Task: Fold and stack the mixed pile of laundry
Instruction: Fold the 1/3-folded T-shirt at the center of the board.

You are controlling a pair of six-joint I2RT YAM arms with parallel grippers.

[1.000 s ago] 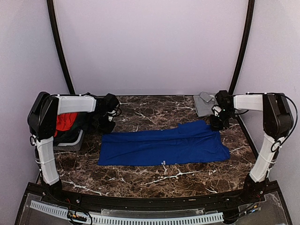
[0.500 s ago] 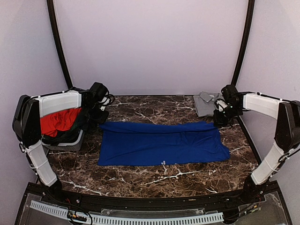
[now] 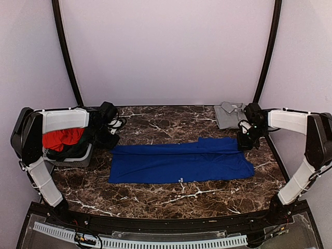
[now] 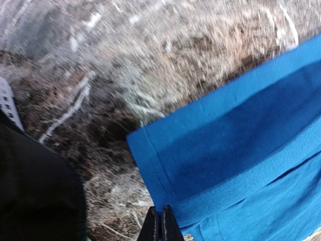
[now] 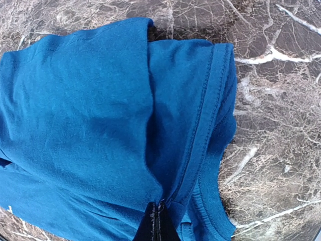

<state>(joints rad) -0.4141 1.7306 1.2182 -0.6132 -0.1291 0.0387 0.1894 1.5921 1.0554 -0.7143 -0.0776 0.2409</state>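
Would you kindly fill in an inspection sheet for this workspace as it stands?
Surface: dark marble table, white veins.
Job's things: blue T-shirt lying mid-table, partly folded; grey shirt folded far right; red garment and dark cloth in the basket, left.
Clutter: nothing seen.
End effectors: left end effector and right end effector each shut on the T-shirt's far corners.
Cables: black cable loops at both wrists.
Surroundings: plain lilac walls, two black poles.

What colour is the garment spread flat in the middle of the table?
The T-shirt is royal blue; the right wrist view shows it best.
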